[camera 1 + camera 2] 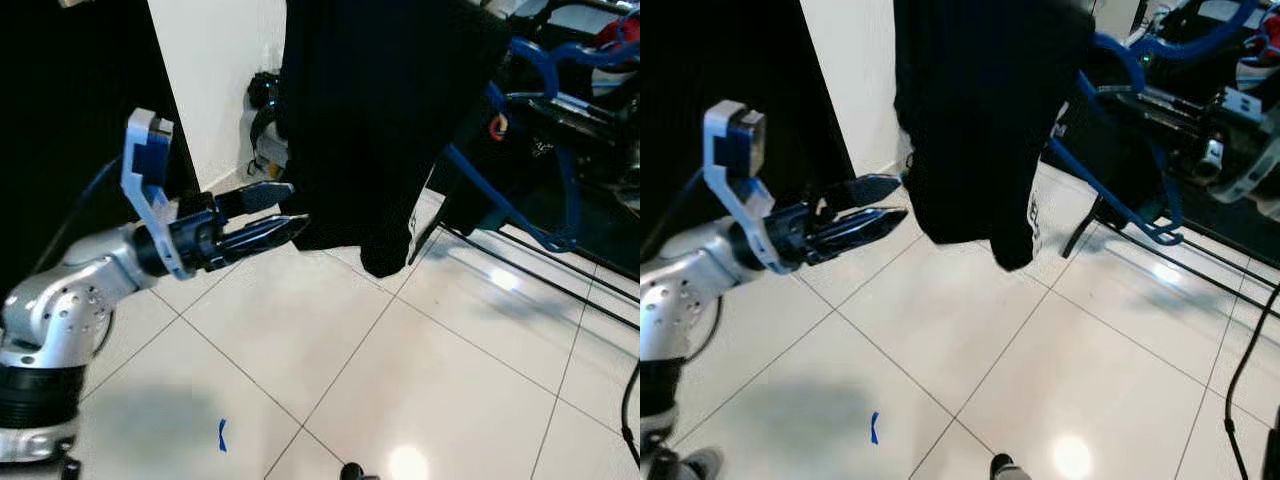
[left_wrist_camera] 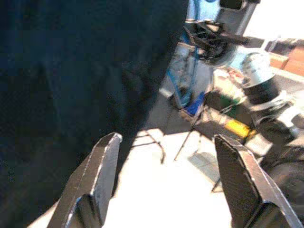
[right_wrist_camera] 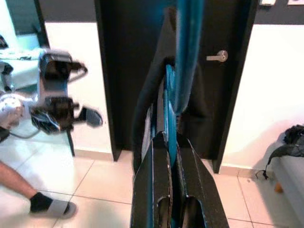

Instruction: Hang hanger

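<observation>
A black garment (image 1: 380, 110) hangs on a blue hanger (image 1: 500, 205) in the upper middle of the eye views. My left gripper (image 1: 292, 208) reaches in from the left at the garment's lower edge. It is open, and its fingertips are at the cloth's edge with nothing held between them. In the left wrist view the left gripper (image 2: 167, 140) has the dark cloth (image 2: 71, 85) beside one finger. In the right wrist view my right gripper (image 3: 171, 138) is shut on the blue hanger (image 3: 187, 52), with the garment (image 3: 152, 95) draped behind it.
White tiled floor (image 1: 400, 390) lies below, with a blue tape mark (image 1: 222, 435). A white wall (image 1: 220, 80) and a dark doorway (image 1: 60, 120) are on the left. Black rack bars (image 1: 540, 270) run low at the right. A person's foot (image 3: 47, 206) is nearby.
</observation>
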Robot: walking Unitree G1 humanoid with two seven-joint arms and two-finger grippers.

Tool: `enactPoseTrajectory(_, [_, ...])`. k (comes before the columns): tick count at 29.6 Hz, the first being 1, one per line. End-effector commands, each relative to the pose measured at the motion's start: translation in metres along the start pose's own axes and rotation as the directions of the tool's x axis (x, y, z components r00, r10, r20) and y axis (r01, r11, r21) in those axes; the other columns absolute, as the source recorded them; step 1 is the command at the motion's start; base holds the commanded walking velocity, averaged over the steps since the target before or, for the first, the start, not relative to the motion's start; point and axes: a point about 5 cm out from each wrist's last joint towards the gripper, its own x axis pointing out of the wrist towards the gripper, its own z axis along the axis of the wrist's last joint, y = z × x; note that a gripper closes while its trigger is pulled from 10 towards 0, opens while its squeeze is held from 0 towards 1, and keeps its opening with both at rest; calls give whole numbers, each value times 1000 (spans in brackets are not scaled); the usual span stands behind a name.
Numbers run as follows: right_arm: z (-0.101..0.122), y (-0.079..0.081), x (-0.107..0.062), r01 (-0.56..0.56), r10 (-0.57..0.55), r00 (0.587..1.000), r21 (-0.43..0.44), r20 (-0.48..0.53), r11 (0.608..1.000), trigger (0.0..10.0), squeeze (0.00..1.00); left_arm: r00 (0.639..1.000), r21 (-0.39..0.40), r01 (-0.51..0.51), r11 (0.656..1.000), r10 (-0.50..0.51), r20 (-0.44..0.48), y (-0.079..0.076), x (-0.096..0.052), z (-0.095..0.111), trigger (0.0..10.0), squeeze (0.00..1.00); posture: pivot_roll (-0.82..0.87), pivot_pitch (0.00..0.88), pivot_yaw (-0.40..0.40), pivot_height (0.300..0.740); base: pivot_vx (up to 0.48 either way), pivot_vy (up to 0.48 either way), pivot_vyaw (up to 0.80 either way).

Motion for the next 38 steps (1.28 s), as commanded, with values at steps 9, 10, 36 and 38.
enactPoseTrajectory(9, [-40,18,5,-138,141,963,30,-229,990,10000,0,998,444,-18,896,-14,68,5,19,96,10000,0,-11,168,-9,740,0,0,0])
enactPoseTrajectory(10, [-40,18,5,-138,141,963,30,-229,990,10000,0,998,444,-18,896,-14,68,5,19,96,10000,0,-11,168,-9,740,0,0,0])
enactPoseTrajectory(36, [-60,52,42,-367,367,902,47,-228,929,10000,0,776,490,568,661,-231,-587,3,64,44,10000,0,5,130,30,740,0,0,0])
enactPoseTrajectory(38, [-60,53,42,-368,369,901,47,-229,928,10000,0,796,492,560,666,-269,-542,0,65,54,10000,0,7,128,30,740,0,0,0])
